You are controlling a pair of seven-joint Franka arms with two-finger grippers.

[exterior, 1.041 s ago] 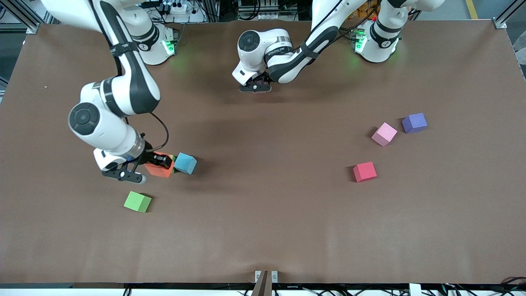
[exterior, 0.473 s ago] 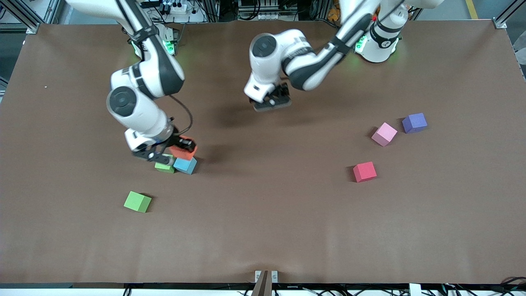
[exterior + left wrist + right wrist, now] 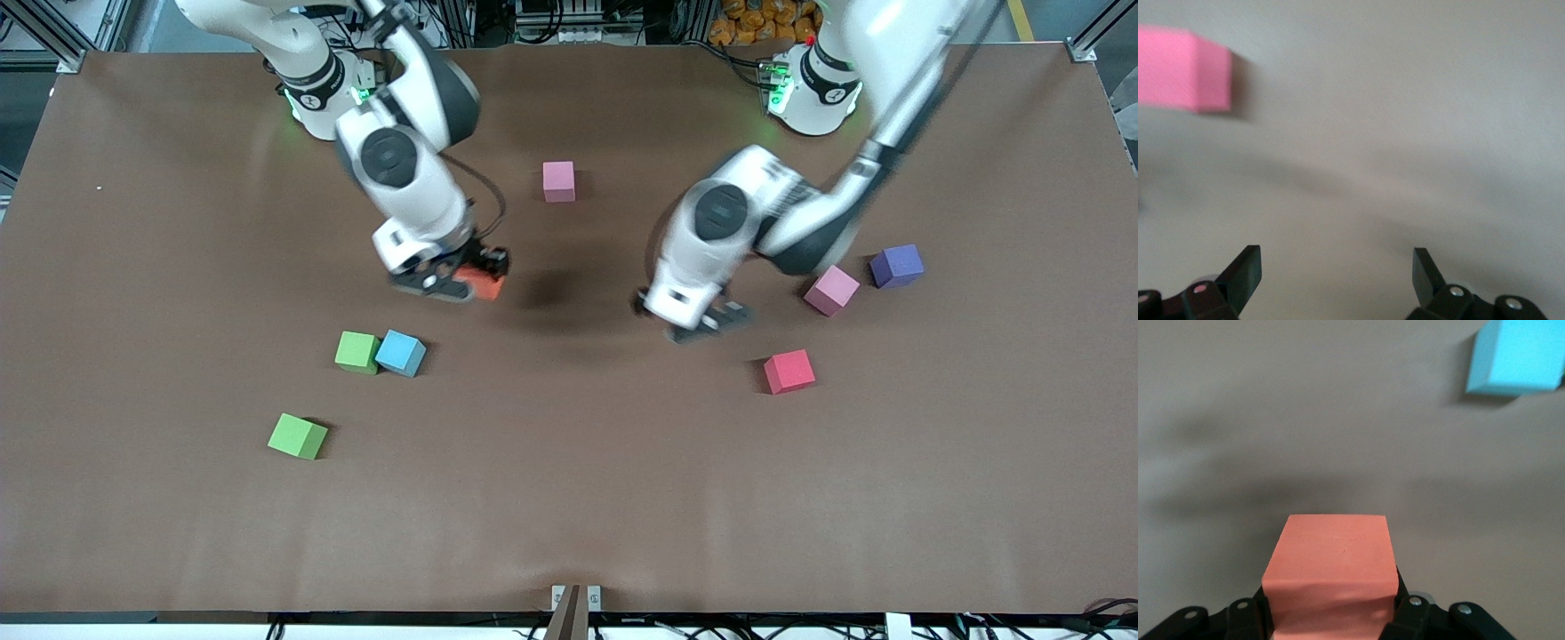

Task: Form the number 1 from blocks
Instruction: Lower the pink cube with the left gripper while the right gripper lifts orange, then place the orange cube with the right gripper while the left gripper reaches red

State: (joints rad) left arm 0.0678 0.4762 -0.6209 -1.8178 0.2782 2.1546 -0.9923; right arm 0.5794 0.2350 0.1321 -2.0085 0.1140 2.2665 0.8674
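Note:
My right gripper (image 3: 476,283) is shut on the orange block (image 3: 487,284), held up over the bare table middle; the right wrist view shows the orange block (image 3: 1331,560) between its fingers. The left gripper (image 3: 704,324) hangs open and empty over the table, between the red block (image 3: 789,371) and a light pink block (image 3: 832,290). Its fingertips (image 3: 1248,263) stand wide apart over bare table. A pink-looking block (image 3: 1181,68) shows in the left wrist view; which one it is I cannot tell. Another light pink block (image 3: 559,180) lies alone toward the robots' bases.
A green block (image 3: 357,352) touches a blue block (image 3: 401,353), nearer the front camera than the right gripper. The blue block (image 3: 1518,357) also shows in the right wrist view. A second green block (image 3: 298,436) lies nearer still. A purple block (image 3: 897,266) sits beside the light pink one.
The right gripper carried the orange block, already held up, away from over the green and blue blocks toward the table middle. The left arm swung toward the red block, uncovering a light pink block.

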